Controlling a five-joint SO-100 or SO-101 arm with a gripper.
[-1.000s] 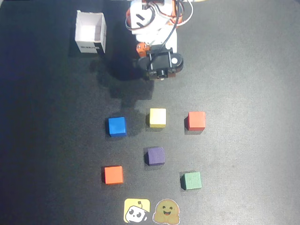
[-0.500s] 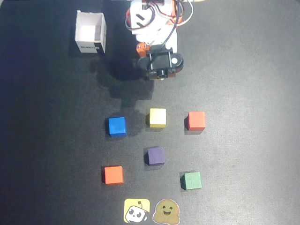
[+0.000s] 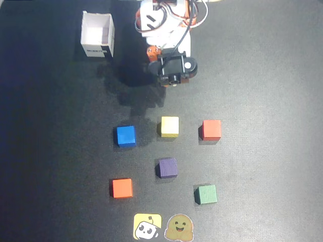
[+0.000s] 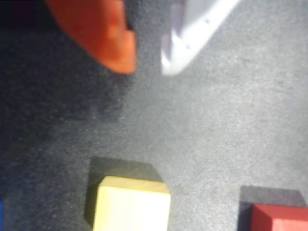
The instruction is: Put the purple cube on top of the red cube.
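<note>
cubes unmoved since earlier; arm barely shifted | jaws narrowly apart, empty | purple cube clear all round | red cube apart, bare desk around

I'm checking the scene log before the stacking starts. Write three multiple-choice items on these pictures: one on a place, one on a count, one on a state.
1. In the overhead view, which block lies directly above the small dark purple wooden cube?
A. the green one
B. the pale yellow wooden cube
C. the blue one

2. How many cubes lie on the black felt table?
A. six
B. four
C. eight

3. What is the orange-and-white claw holding?
A. the purple cube
B. a yellow cube
C. nothing

Answers:
1 B: the yellow cube is straight up-picture from the purple one.
2 A: blue, yellow, coral-red, purple, orange-red and green.
3 C: the wrist view shows only bare felt between its tips.
</note>
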